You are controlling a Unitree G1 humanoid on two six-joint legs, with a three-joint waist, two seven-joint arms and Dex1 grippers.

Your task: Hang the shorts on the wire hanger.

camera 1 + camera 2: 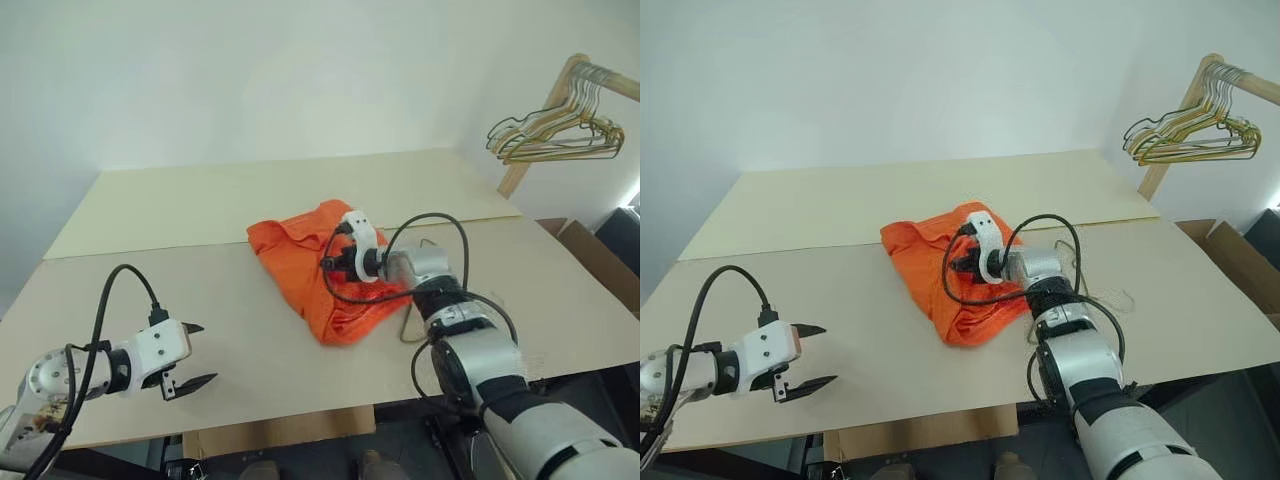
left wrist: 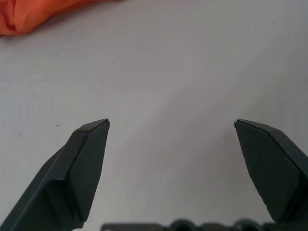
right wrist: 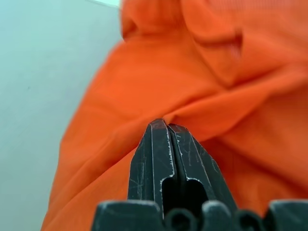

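Beige table (image 1: 250, 330), white wall behind. The shorts (image 1: 300, 255) lie crumpled mid-table. Right gripper (image 3: 166, 126) sits over them, fingers pressed together, tips against an orange fold; pinch unclear. Left gripper (image 1: 192, 355) well apart, low over bare table, jaws spread wide, empty.

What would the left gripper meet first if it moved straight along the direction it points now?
Probably the bare table top: the open left gripper points down at it, and the shorts lie off to the side of that line.

The orange shorts (image 1: 320, 270) lie crumpled mid-table (image 1: 200, 210) under the right gripper (image 1: 333, 262); the left gripper (image 1: 195, 355) fingers are spread.
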